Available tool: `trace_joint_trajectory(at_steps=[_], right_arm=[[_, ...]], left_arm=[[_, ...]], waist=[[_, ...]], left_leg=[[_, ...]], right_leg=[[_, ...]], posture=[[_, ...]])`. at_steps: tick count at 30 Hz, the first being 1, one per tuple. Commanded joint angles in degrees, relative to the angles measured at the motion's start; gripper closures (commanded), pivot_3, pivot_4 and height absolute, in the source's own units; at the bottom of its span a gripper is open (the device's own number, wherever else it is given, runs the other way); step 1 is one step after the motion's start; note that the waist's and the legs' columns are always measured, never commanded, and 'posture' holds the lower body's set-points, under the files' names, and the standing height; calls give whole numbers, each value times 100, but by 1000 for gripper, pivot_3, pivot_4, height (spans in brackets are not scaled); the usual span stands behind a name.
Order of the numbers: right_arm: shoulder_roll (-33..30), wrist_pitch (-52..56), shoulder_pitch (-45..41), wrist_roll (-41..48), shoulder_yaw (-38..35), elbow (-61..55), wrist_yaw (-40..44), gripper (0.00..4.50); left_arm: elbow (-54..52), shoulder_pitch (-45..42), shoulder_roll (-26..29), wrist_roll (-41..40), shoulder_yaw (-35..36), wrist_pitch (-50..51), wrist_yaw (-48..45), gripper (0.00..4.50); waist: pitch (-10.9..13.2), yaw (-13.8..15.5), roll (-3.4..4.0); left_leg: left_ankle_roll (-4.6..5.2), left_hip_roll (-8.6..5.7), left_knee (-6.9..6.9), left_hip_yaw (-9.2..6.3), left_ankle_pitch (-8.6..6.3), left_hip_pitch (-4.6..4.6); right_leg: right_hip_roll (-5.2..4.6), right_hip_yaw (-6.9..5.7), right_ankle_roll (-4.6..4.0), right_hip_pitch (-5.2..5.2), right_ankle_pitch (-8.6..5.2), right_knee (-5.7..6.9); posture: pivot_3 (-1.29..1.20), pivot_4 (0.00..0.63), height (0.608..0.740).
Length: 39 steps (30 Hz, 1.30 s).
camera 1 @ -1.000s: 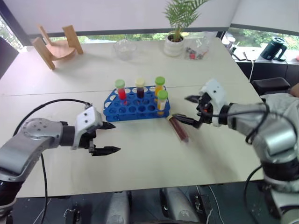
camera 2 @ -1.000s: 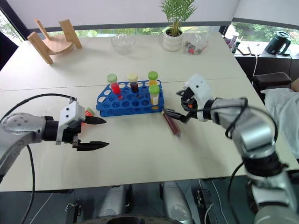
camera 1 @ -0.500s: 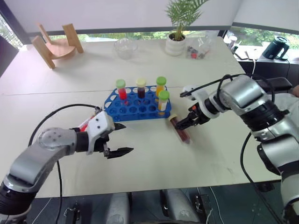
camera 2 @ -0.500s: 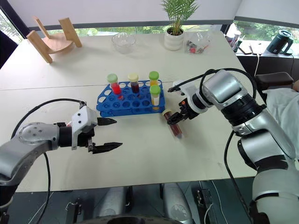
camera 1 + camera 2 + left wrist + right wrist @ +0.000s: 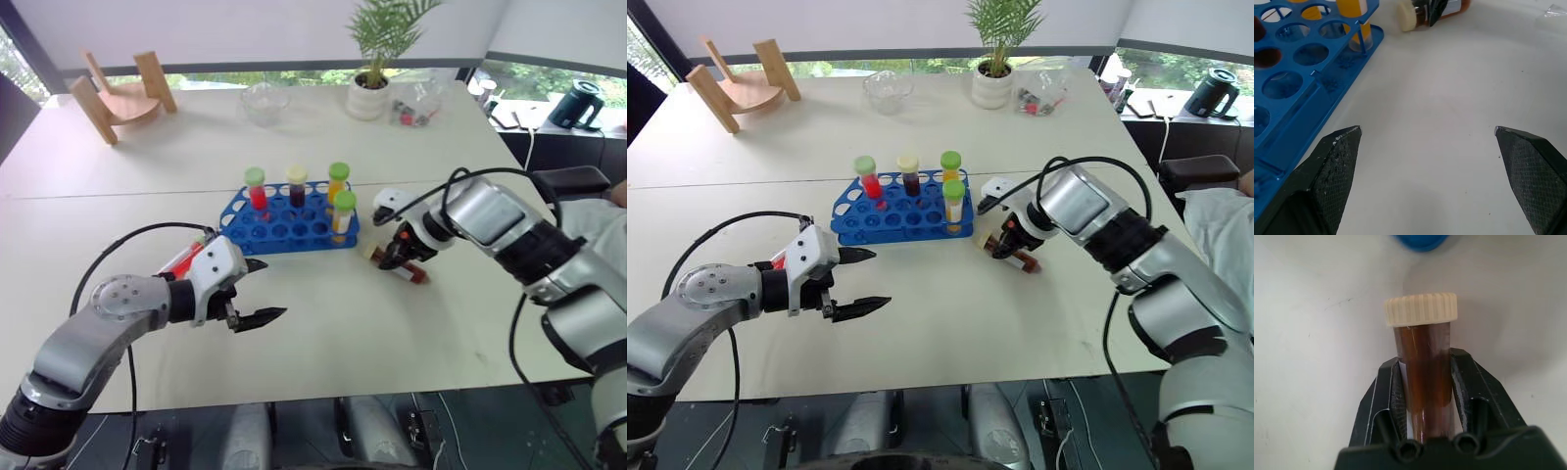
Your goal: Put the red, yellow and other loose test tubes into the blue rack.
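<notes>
The right gripper [image 5: 1426,382] is squeezed shut on a clear test tube of brown liquid with a cream cap [image 5: 1422,352], which lies on the white table [image 5: 323,343] just right of the blue plastic rack [image 5: 284,223]. It should lift slowly, stand the tube up, then drop it into 1 free hole. The left gripper [image 5: 253,291] hangs wide open, holding nothing.

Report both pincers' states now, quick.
Left pincer: open, empty.
Right pincer: shut on the brown tube.
</notes>
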Motion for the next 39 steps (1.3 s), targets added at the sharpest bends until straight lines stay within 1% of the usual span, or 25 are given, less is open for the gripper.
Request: trace_joint_trajectory(at_steps=[1, 3, 4, 5, 7, 9, 11, 12, 13, 15, 16, 18, 20, 21, 23, 25, 33, 39], right_arm=[[-295, -881, 614, -385, -10, -78, 58, 3627], [-168, -2134, 914, -289, -884, -366, -174, 3627], [5, -2567, 1077, -65, -1420, -573, -256, 3627], [195, -2700, 1206, 218, -1913, -872, -329, 3627], [555, -2407, 1423, 891, -2709, -1556, -376, 3627], [1146, -2010, 1884, 1732, -3532, -2685, -930, 3627], [1702, -1921, 2270, 2079, -3911, -3490, -1523, 3627], [2066, -1874, 2427, 2176, -4028, -3729, -1926, 3627], [2527, -2074, 2581, 2120, -4110, -3864, -2408, 3627], [3265, -2376, 2801, 1946, -4140, -3982, -3162, 3627], [3575, -2657, 2913, 1709, -4035, -3953, -3465, 3627], [4066, -3334, 3059, 1040, -3651, -3668, -4009, 3627], [4599, -3895, 3126, 601, -3448, -3214, -4537, 3627], [4789, -4145, 3169, 444, -3333, -2940, -4646, 3627], [4871, -4808, 3351, -32, -2905, -2335, -4577, 3627], [4874, -5310, 3438, -395, -2725, -1907, -4662, 3627], [4852, -6615, 3424, -1258, -2816, -957, -5248, 3627], [4997, -7066, 3397, -1330, -2935, -404, -5382, 3627]], left_arm=[[17, -126, 57, 24, 57, -87, -85, 0], [115, -102, 149, -42, 212, -70, -197, 0], [176, -66, 211, -81, 316, -72, -266, 0], [279, -23, 285, -121, 454, -81, -351, 0], [523, 38, 451, -148, 697, -132, -527, 0], [837, 0, 682, -222, 998, -85, -729, 0], [1089, -20, 837, -329, 1243, -63, -919, 0], [1193, -24, 869, -418, 1341, -26, -1002, 0], [1281, -29, 902, -479, 1395, 6, -1074, 0], [1425, -38, 992, -529, 1453, 32, -1228, 0], [1480, -79, 1054, -539, 1448, 55, -1293, 0], [1629, -239, 1152, -476, 1373, 63, -1360, 0], [1755, -391, 1212, -419, 1285, 53, -1407, 0], [1786, -454, 1247, -379, 1224, 43, -1431, 0], [1764, -580, 1226, -418, 1179, 120, -1400, 0], [1724, -614, 1186, -426, 1153, 165, -1361, 0], [1599, -488, 1051, -447, 1193, 199, -1240, 0], [1572, -471, 953, -481, 1218, 205, -1143, 0]], waist=[[-4, 66, -7], [-21, 107, -36], [-22, 104, -39], [-19, 64, -38], [-5, -98, -17], [-1, -168, -9], [-2, -153, -9], [-2, -140, -9], [-2, -122, -10], [-2, -100, -9], [-1, -93, -8], [-1, -79, -8], [-2, -74, -9], [-1, -76, -8], [-1, -80, -8], [-2, -83, -9], [-2, -111, -9], [-2, -157, -9]], left_leg=[[0, -2, 0, -4, 0, 0], [0, -2, 4, -7, 0, 2], [-1, 0, 5, -7, 0, 8], [-1, 4, 6, -7, 0, 13], [-6, 7, 5, 0, 3, 13], [-8, 8, 3, 0, 5, 18], [-8, 16, -8, -25, 5, 15], [-8, 18, -9, -34, 4, 13], [-7, 20, -14, -39, 4, 10], [-8, 18, -16, -41, 4, 2], [-9, 12, -17, -33, 4, -5], [-17, 4, -14, -24, 9, -10], [-27, 3, -12, -19, 14, -10], [-30, 3, -12, -18, 16, -8], [-34, 5, -14, -17, 19, -7], [-35, 5, -15, -17, 19, -7], [-35, 5, -19, -18, 19, -9], [-35, 5, -18, -19, 19, -8]], right_leg=[[-2, -4, 1, 8, -1, -6], [-2, -8, 2, 17, -1, -16], [-1, -9, 1, 29, -1, -27], [1, -13, 0, 43, -1, -48], [2, -6, -10, 43, 11, -56], [6, -1, 2, 40, 25, -49], [22, -11, 1, 35, 24, -34], [25, -19, -5, 33, 18, -28], [25, -25, -11, 30, 9, -26], [21, -30, -12, 24, 4, -27], [9, -30, -12, 13, 4, -24], [-4, -27, -10, 6, 5, -19], [-5, -26, -9, 4, 6, -19], [-4, -25, -10, 4, 5, -19], [0, -24, -11, -1, 6, -17], [-1, -24, -11, 0, 5, -13], [0, -21, -11, -11, 5, 1], [1, -20, -11, -10, 5, 5]], posture=[[0, 150, 740], [0, 150, 740], [0, 150, 740], [0, 150, 740], [0, 150, 740], [0, 150, 740], [0, 150, 740], [0, 150, 740], [0, 150, 740], [0, 150, 740], [0, 150, 740], [0, 150, 740], [0, 150, 740], [0, 150, 740], [0, 150, 740], [0, 150, 740], [0, 150, 740], [0, 150, 740]])
